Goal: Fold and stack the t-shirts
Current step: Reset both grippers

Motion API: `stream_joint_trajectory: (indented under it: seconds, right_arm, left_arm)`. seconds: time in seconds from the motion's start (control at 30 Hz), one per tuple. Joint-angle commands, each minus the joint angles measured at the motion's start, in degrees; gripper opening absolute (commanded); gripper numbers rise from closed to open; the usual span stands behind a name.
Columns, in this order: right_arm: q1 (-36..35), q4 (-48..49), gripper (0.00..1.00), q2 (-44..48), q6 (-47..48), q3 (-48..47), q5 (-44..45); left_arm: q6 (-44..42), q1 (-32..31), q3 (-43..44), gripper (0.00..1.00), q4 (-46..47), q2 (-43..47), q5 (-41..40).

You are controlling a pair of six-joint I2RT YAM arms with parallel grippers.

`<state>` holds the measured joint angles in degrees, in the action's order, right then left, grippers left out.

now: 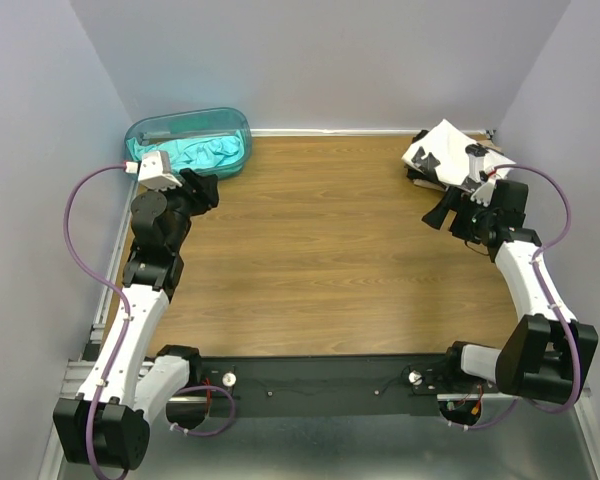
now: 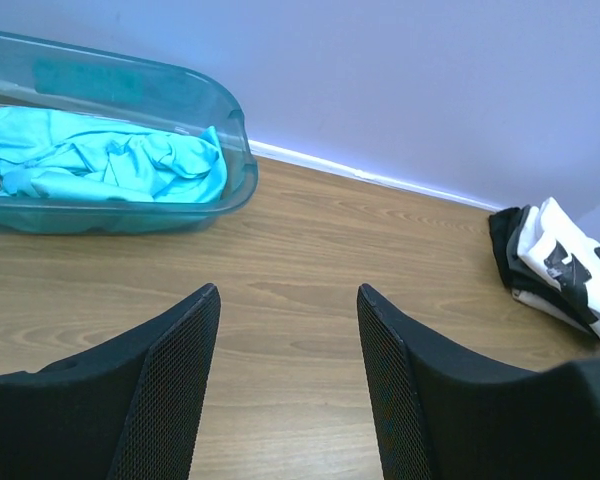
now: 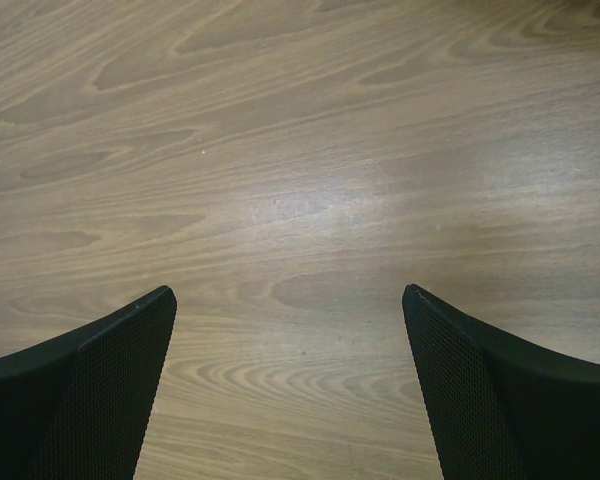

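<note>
Both grippers of mine stand unclenched and empty: the left gripper has its jaws parted over bare wood, and the right gripper is spread as wide as it goes. I judge the next piece to be the crumpled teal cloth t-shirt. It lies inside the translucent teal oval plastic tub at the far left corner of the brown wood-grain table. The shirt sits ahead of my left fingers and off to their left, near but not touching. The tub's long axis runs along the back wall, and my left arm is much the nearer.

At the far right corner, just behind my right gripper, the folded white t-shirt with black print marks tops the dark charcoal folded t-shirts. The overhead view takes in both corners. My left wrist camera alone shows the dark layers clearly, while my right wrist camera shows only wood.
</note>
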<state>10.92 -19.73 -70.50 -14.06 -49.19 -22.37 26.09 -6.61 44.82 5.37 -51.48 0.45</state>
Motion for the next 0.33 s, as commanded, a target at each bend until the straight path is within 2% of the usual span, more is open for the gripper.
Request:
stream_joint_trajectory:
  seconds: [0.0, 0.3]
  right_arm:
    - [-0.37, 1.80, 1.00, -0.52, -0.52, 0.06, -0.83]
    - [-0.46, 2.24, 1.00, -0.69, -0.44, 0.50, -0.83]
  left_arm:
    - [0.72, -0.24, -0.96, 0.66, 2.10, 1.30, -2.91]
    - [-0.77, -0.24, -0.70, 0.66, 2.11, 1.21, -3.61]
